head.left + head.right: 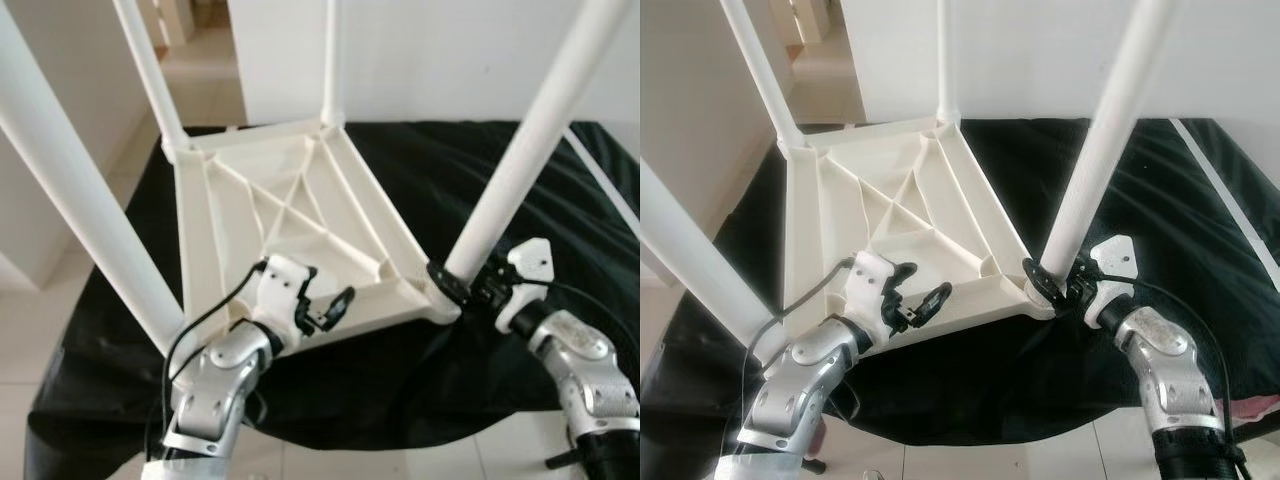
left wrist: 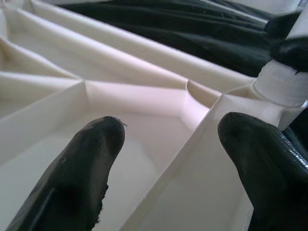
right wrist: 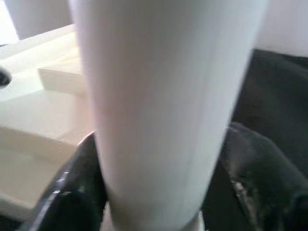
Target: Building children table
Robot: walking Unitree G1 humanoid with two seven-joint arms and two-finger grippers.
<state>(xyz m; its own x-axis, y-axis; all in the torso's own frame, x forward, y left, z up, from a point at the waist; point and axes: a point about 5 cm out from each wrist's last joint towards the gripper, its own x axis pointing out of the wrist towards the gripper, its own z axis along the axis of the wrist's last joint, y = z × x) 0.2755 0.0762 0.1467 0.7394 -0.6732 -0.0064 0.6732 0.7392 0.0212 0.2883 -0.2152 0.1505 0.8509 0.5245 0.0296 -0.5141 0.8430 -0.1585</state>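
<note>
A white plastic table top (image 1: 290, 215) lies upside down on a black cloth, its ribbed underside facing up. Four white legs stand up from its corners. My right gripper (image 1: 455, 283) is shut on the base of the near-right leg (image 1: 520, 160), just above its corner socket; in the right wrist view the leg (image 3: 163, 96) sits tight between both fingers. My left gripper (image 1: 325, 300) is open at the table's near rim (image 2: 192, 163), one finger (image 2: 91, 154) inside the frame and the other outside it.
The black cloth (image 1: 450, 170) covers a low surface and hangs over its near edge onto pale floor tiles. A white wall stands close behind. The near-left leg (image 1: 80, 200) rises steeply beside my left arm. A white strip (image 1: 600, 175) crosses the cloth at right.
</note>
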